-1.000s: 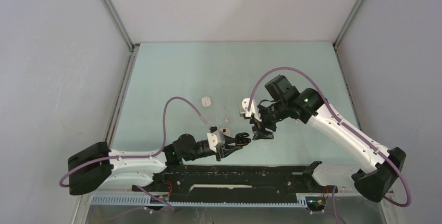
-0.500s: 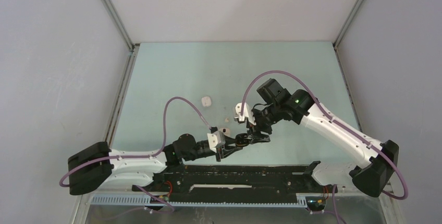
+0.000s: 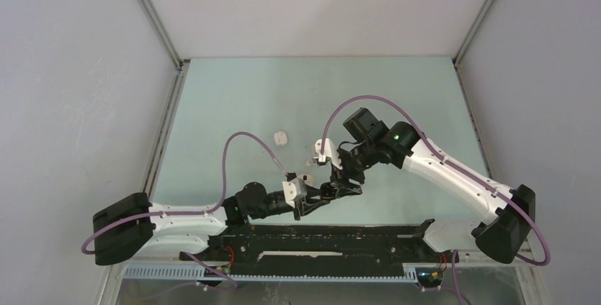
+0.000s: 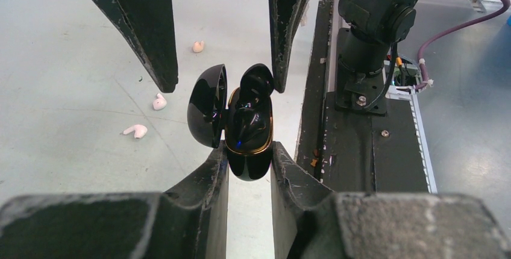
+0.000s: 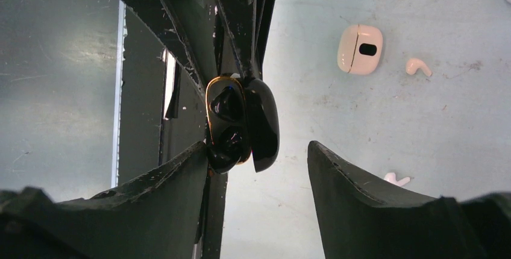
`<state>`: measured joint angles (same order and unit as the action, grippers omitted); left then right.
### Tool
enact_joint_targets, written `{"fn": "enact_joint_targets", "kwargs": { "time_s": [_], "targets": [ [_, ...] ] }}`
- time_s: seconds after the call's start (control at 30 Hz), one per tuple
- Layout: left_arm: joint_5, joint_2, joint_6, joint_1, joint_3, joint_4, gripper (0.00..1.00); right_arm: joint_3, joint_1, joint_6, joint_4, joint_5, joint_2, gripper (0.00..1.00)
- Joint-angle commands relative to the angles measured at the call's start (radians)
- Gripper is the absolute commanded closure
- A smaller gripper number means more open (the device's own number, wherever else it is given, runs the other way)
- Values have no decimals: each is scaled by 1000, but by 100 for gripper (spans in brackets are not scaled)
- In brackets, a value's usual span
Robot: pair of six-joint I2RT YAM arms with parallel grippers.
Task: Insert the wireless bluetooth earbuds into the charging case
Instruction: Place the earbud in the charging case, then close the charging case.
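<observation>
Left fingers [image 4: 208, 177] clamp open black charging case [image 4: 247, 135] — right fingers [image 5: 361, 205] spread around it.

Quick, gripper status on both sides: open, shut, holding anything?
Left gripper: shut on the black charging case, whose lid is open.
Right gripper: open, holding nothing, jaws either side of the case.

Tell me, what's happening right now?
Left gripper shut on open black case. Right gripper open, straddling it. White earbuds loose on table. Nothing in the way.
</observation>
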<state>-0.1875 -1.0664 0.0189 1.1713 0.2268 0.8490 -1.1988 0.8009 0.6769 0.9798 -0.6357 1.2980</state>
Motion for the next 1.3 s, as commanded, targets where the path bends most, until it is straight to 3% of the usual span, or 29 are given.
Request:
{"fn": "enact_joint_targets", "kwargs": {
  "time_s": [0.0,0.27,0.33,0.47,0.53,0.77,0.93,1.27],
  "targets": [
    [-32,-2,7,5,51,46,100,-3,7,-34,-78,6,10,36],
    [-31,-8,10,5,42,62,100,-6,5,-65,-99,-8,21,36],
    [-30,-13,10,5,42,63,100,-23,-9,-90,-94,-66,23,35],
    [-28,-17,12,5,39,67,100,-93,-107,-196,-85,-370,29,32],
    [-26,-17,10,5,37,67,100,-116,-137,-233,-77,-446,34,30],
    [-23,-8,13,5,33,70,100,-92,-150,-85,30,-314,31,29],
    [-23,-10,23,5,23,95,100,-19,-145,-64,-19,-222,-2,26],
    [12,-9,29,5,16,97,100,-3,-78,-32,11,-224,53,21]
  ]
}}
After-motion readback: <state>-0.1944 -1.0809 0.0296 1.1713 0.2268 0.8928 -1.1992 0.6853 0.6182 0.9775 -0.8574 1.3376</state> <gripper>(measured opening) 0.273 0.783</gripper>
